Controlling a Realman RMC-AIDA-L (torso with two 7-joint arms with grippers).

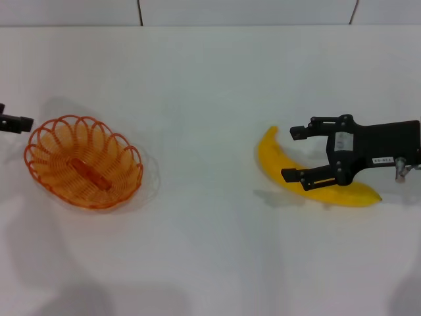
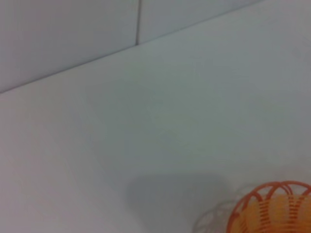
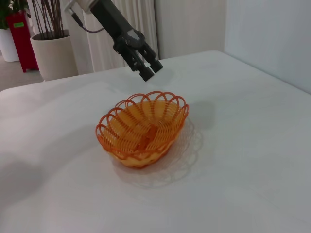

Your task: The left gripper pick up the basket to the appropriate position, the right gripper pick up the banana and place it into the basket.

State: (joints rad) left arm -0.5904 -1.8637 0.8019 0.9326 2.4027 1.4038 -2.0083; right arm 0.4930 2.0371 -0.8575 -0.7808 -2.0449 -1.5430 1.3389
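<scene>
The left end effector is mostly cut off at the left edge of the head view; only a black tip shows, just beside the basket's far-left rim and apart from it. In the right wrist view it hangs above the far side of the basket with its two fingers held apart, holding nothing.

The basket sits on the white desk, upright and resting on its base. Nothing loose lies in it; only its own orange ribs and a darker bar along the bottom show through the wire. In the left wrist view just a slice of its looped rim appears, the rest cut off by the frame, with a soft shadow on the desk beside it.

Well to the right of the basket lies the banana, flat on the desk, its curve bowing toward the basket. Its middle is hidden behind the black fingers. The right end effector reaches in from the side away from the basket, fingers spread wide, one finger on the far side of the banana and the other over the banana itself. The fingers do not touch the peel. The arm behind it is cut off at the right edge.

In the right wrist view a potted plant stands beyond the desk, past the basket.
</scene>
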